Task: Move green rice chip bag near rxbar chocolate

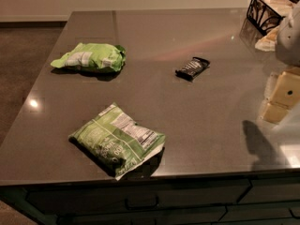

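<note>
The green rice chip bag [90,57], puffy and lime green with a white patch, lies at the far left of the grey table. The rxbar chocolate [192,67], a small black bar with white lettering, lies near the table's middle, well to the right of the bag. My gripper [286,92] hangs at the right edge of the view above the table, far right of the bar and empty. Its cream parts throw a shadow on the table [258,146].
A larger, flat, darker-green bag [117,139] with a nutrition label lies near the table's front edge [140,175]. A black wire basket [268,11] stands at the back right corner. My white arm [290,32] reaches in beside it. Drawers sit below the front edge.
</note>
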